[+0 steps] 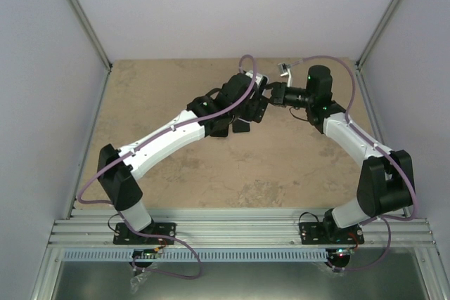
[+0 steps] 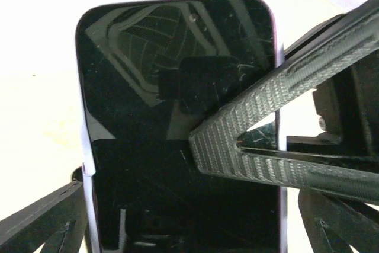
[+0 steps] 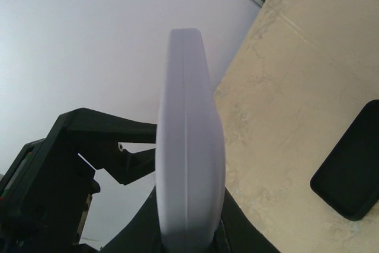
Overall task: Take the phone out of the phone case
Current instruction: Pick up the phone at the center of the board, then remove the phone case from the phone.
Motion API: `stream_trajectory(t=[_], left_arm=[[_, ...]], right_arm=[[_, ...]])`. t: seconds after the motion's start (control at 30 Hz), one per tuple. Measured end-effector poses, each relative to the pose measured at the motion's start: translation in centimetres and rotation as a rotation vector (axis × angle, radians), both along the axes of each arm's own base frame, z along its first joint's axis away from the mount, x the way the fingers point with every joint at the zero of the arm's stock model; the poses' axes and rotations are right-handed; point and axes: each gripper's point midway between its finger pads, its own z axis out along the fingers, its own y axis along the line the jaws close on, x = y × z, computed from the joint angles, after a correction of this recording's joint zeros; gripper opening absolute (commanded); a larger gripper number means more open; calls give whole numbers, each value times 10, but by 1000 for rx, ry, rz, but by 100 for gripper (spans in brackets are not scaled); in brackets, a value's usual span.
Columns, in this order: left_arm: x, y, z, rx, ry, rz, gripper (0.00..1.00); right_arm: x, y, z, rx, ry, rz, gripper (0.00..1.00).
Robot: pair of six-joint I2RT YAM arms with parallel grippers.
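Observation:
The phone, dark screen facing the left wrist camera, sits in a pale lavender case and is held up above the table between both arms. My left gripper flanks its lower sides and is open. My right gripper clamps the cased phone edge-on. One of its ribbed fingers lies across the screen from the right, and the other is hidden behind. In the top view the two grippers meet at the back centre, and the phone is mostly hidden between them.
A flat black object with rounded corners lies on the beige table below the held phone; it shows under the left arm in the top view. White walls close in the back and both sides.

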Motion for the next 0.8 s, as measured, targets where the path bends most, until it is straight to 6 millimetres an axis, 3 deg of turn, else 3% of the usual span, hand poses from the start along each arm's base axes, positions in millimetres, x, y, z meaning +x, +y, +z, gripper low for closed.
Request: stream_trajectory(t=[0.2,0.43,0.63,0.8], left_arm=[[-11,-3,18,-62,25,-129,99],[-39,19,55,-183,53,-317,99],[-44,57,71,-306,93,-453,99],[-79,62,75,-408,145,-654,99]], right_arm=[[1,-9,2,11,4,8,0],[-1,-16,14,36,-47,41,0],[-19,-19,43,73,-165,122,1],[-43,-19,72,100,-288,206,1]])
